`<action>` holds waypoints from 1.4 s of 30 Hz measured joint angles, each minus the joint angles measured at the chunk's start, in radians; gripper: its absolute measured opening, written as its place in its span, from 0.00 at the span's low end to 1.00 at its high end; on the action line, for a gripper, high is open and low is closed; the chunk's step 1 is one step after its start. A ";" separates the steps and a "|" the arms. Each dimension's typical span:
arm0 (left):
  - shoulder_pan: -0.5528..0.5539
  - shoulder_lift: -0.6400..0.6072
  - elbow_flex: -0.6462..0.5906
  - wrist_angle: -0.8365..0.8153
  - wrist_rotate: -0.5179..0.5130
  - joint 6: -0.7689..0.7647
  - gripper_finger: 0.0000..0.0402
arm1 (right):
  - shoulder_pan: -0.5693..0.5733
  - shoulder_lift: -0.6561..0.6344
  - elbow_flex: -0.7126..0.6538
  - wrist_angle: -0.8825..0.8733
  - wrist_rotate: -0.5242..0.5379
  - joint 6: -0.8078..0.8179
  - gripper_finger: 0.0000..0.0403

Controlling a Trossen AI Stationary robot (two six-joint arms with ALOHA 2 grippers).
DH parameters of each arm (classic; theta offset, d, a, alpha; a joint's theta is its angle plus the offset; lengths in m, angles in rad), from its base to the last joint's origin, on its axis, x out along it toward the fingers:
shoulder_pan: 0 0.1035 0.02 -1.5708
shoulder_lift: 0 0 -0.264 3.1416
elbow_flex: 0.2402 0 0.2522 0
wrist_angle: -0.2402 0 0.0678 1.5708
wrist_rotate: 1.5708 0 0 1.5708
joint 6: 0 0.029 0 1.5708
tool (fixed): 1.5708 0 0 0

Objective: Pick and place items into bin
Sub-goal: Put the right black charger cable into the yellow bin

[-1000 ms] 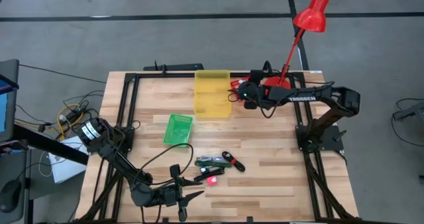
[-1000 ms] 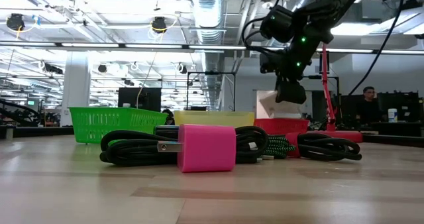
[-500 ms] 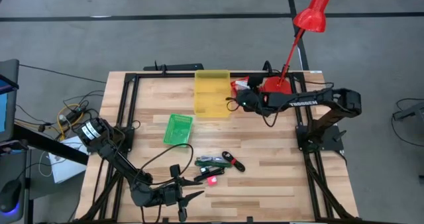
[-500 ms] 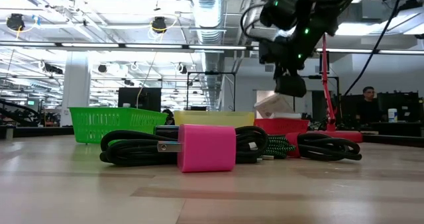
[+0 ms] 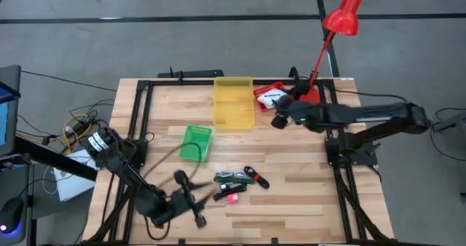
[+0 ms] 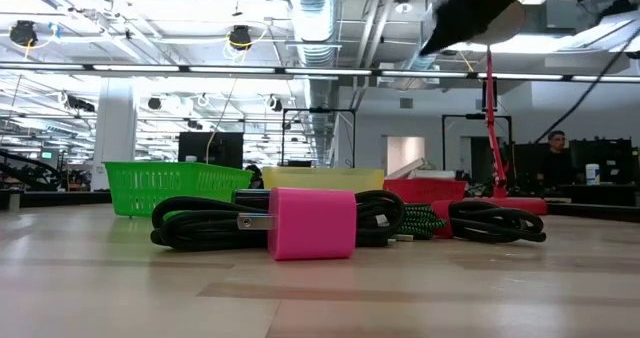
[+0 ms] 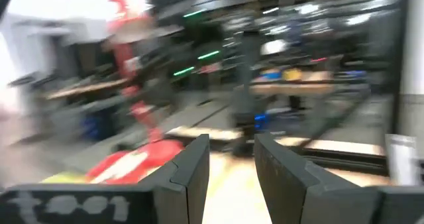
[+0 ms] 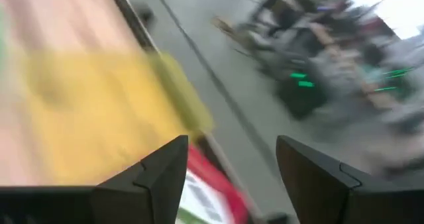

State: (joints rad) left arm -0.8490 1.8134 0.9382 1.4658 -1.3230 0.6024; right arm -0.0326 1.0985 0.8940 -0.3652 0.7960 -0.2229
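The items (image 5: 237,180), light stiff cable bundles and a plug best pinched across a bundle's middle, lie on the bench (image 5: 291,166) just ahead of the left fingers (image 5: 191,201), spread and empty, while the right fingers (image 5: 277,121), also parted and empty, hover well apart.

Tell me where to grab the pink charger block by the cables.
Probably the pink block's boxy body, from straight above, fingers on its flat faces. Its metal prongs stick out one end and black cables lie close behind, so avoid both.
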 joint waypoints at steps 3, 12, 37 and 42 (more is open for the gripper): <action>0.007 -0.085 0.000 0.017 -0.097 0.103 0.28 | 0.029 -0.120 0.000 -0.032 -0.141 0.119 0.55; 0.017 -0.392 0.000 -0.370 -0.102 0.107 0.28 | 0.204 -0.364 -0.027 -0.100 -0.277 0.302 0.55; 0.518 -0.642 -0.120 -1.546 1.008 -0.770 0.28 | 0.513 -0.479 -0.488 0.240 -0.274 0.770 0.54; 0.524 -0.641 -0.120 -1.558 0.977 -0.649 0.28 | 0.514 -0.346 -0.488 0.231 -0.243 0.818 0.52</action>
State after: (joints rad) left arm -0.3254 1.1721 0.8181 -0.0925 -0.3457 -0.0468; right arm 0.4816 0.7521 0.4065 -0.1342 0.5533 0.5948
